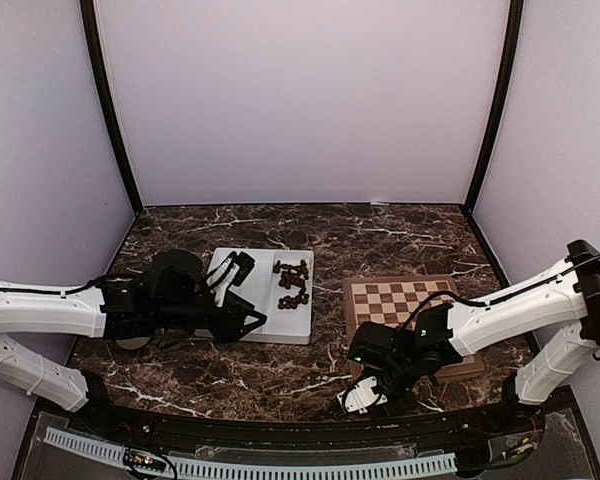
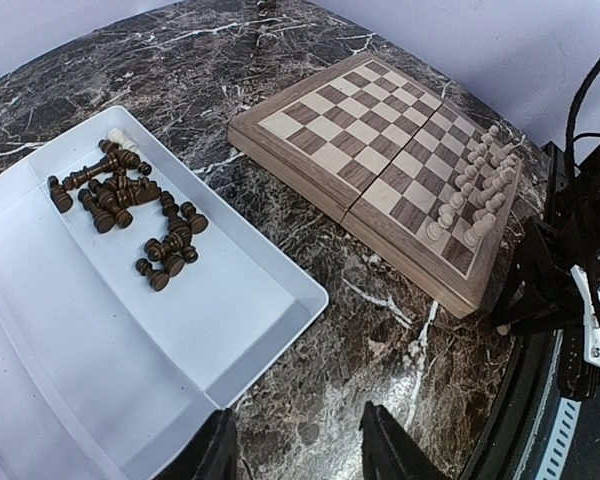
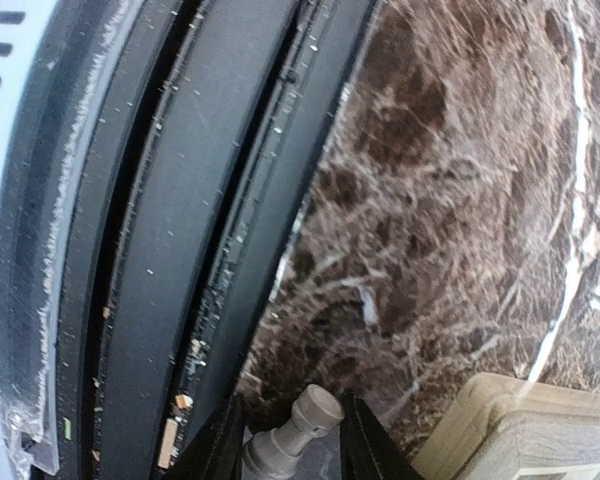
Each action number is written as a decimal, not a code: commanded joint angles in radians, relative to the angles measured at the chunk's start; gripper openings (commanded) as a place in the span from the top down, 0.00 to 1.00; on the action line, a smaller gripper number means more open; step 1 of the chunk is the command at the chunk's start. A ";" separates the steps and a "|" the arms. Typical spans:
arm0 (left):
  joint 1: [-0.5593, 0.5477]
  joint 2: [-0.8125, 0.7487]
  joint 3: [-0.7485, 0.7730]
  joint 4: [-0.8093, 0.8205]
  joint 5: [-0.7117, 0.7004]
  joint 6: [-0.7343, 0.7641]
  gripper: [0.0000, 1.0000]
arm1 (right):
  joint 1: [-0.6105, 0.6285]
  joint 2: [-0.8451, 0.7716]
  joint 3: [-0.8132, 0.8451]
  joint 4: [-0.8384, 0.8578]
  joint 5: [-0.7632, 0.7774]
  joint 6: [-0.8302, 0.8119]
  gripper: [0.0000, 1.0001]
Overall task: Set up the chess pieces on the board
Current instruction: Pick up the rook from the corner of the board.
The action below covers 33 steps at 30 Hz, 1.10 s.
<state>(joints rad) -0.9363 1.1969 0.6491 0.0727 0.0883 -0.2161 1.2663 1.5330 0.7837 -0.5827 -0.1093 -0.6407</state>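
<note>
The board [image 1: 405, 305] lies right of centre, with cream-white chess pieces [image 2: 475, 185] standing in rows along one edge. Several dark brown chess pieces [image 1: 293, 283] lie heaped in the white tray [image 1: 265, 325]; the same heap [image 2: 120, 195] shows in the left wrist view with one cream piece [image 2: 115, 135] at its far end. My left gripper [image 2: 305, 450] hovers open over the marble by the tray's corner, nothing between its fingers. Near the table's front edge, by the board's corner [image 3: 520, 430], my right gripper [image 3: 292, 440] is part open around a tilted cream-white piece [image 3: 300, 425].
The table's black front rim [image 3: 180, 250] runs right beside the right gripper. Dark veined marble [image 2: 380, 330] separates tray and board. The right arm [image 2: 565, 300] shows at the board's near end in the left wrist view. Walls enclose the table on three sides.
</note>
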 commanded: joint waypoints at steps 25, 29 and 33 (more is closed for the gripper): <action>-0.004 0.078 0.020 0.068 0.060 -0.014 0.55 | -0.100 -0.046 -0.061 -0.094 0.046 0.065 0.64; -0.004 0.095 0.024 0.079 0.064 -0.019 0.55 | -0.106 -0.011 -0.035 -0.087 0.048 0.075 0.71; -0.004 0.109 0.033 0.080 0.079 -0.028 0.55 | -0.105 -0.006 -0.036 -0.099 0.043 0.072 0.80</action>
<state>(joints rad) -0.9363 1.2961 0.6540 0.1295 0.1436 -0.2291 1.1702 1.4994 0.7620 -0.6361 -0.0834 -0.5804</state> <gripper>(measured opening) 0.449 0.237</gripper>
